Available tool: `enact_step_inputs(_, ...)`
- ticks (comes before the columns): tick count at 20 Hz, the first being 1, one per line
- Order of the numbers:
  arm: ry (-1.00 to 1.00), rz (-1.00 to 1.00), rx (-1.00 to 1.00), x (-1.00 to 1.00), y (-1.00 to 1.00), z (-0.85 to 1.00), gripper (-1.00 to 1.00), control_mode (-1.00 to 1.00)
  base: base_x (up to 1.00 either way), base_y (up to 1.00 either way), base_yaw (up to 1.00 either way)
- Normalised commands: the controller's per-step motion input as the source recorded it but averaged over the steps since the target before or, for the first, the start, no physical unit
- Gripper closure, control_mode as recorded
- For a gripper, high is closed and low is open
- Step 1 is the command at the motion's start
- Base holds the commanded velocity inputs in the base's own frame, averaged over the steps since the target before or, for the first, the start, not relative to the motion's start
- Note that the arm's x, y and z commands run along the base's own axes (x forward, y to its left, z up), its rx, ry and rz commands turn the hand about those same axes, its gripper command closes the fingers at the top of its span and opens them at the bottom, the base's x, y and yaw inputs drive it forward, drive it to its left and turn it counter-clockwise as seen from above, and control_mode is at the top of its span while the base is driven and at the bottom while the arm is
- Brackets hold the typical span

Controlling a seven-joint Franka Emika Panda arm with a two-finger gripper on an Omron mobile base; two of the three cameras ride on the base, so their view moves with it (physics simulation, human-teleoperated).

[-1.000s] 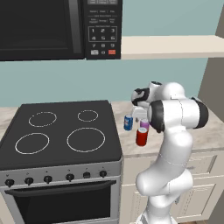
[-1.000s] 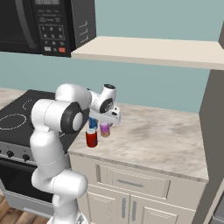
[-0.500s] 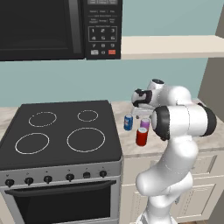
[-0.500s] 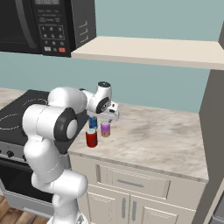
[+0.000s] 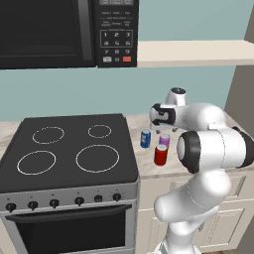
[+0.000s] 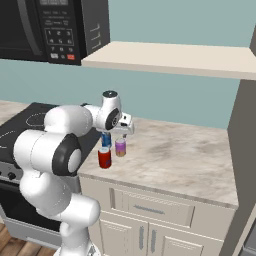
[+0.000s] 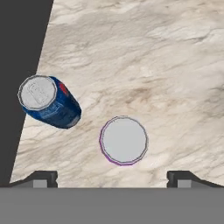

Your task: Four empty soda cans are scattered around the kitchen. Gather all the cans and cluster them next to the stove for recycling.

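Three soda cans stand upright on the marble bench [image 5: 149, 166] just right of the stove [image 5: 69, 154], at the centre of the left base frame: a blue can [image 5: 145, 138], a purple-pink can [image 5: 163, 140] and a red can [image 5: 160, 155], close together but apart. The gripper [image 7: 112, 177] hangs above the purple-pink can, its jaws spread wide and holding nothing.
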Motion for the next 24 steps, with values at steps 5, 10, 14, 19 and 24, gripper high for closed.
enact_step_inputs(5, 0.07, -0.19, 0.0, -0.35, 0.0, 0.25, -1.0, -1.0, 0.0, 0.0, 0.0)
enact_step_inputs(10, 0.09, -0.2, 0.01, -0.36, 0.0, 0.26, -1.0, -1.0, 0.0, 0.0, 0.0)
enact_step_inputs(14, 0.0, -0.09, 0.0, -0.31, 0.0, 0.09, -1.0, -1.0, 0.0, 0.0, 0.0)
enact_step_inputs(19, 0.0, -0.05, 0.0, -0.15, 0.01, 0.02, -1.0, -1.0, 0.0, 0.0, 0.0)
enact_step_inputs(24, -0.01, -0.02, 0.0, -0.02, 0.01, 0.0, -1.0, -1.0, 0.0, 0.0, 0.0)
